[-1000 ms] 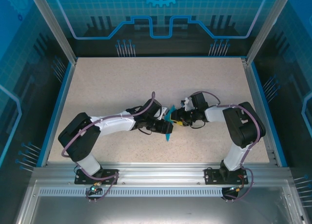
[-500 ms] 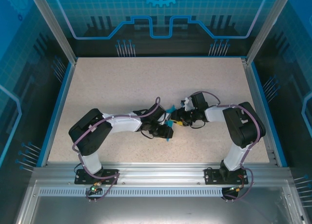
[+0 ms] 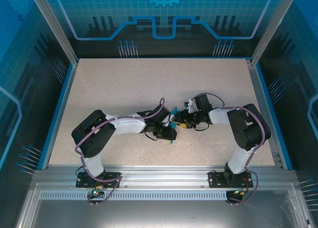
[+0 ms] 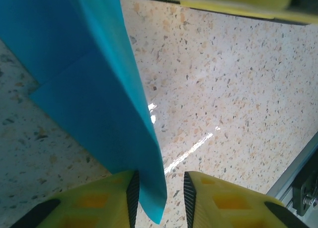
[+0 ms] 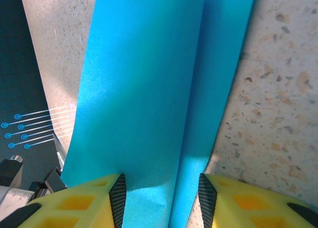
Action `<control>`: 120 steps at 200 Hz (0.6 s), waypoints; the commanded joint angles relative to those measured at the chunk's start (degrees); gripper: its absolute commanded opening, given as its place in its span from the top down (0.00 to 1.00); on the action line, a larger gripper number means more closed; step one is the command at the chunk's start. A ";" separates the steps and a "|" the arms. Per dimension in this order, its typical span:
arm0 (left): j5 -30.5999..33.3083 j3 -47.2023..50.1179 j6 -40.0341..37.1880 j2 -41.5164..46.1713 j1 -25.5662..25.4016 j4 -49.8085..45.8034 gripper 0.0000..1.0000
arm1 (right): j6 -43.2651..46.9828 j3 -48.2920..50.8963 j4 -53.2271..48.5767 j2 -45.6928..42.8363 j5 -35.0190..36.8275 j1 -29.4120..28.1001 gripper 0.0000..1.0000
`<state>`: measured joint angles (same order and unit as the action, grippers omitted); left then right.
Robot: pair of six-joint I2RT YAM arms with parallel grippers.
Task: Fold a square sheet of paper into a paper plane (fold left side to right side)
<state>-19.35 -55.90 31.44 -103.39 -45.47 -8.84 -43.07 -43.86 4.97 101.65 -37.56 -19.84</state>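
Folding is partly complete: the sheet of paper (image 5: 144,89) carries lengthwise layers, but no finished dart shows. It stands off the table at the centre of the top view. The right gripper (image 5: 161,184) straddles the layers, jaws apart. The left gripper (image 4: 160,182) straddles the sheet's tip at lower centre, jaws apart.

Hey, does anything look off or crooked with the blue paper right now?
Somewhat. The blue paper is tilted up between the left gripper and right gripper rather than lying flat, its folded layers overlap unevenly, and it's slightly wrinkled at the right gripper.
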 commanded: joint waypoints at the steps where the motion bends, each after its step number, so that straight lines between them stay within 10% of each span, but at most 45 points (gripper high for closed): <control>1: 0.01 -1.64 -0.28 -0.97 -0.58 -2.10 0.70 | 1.45 0.35 -1.36 2.59 2.44 -1.02 0.54; 120: -0.46 -1.85 -0.15 -1.99 -0.80 -2.59 0.81 | 1.51 0.70 -1.37 2.58 2.75 -1.02 0.54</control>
<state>-19.33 -56.49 31.44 -104.31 -45.89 -10.22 -43.07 -43.86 4.97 101.65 -37.54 -19.84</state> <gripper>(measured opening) 0.189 0.458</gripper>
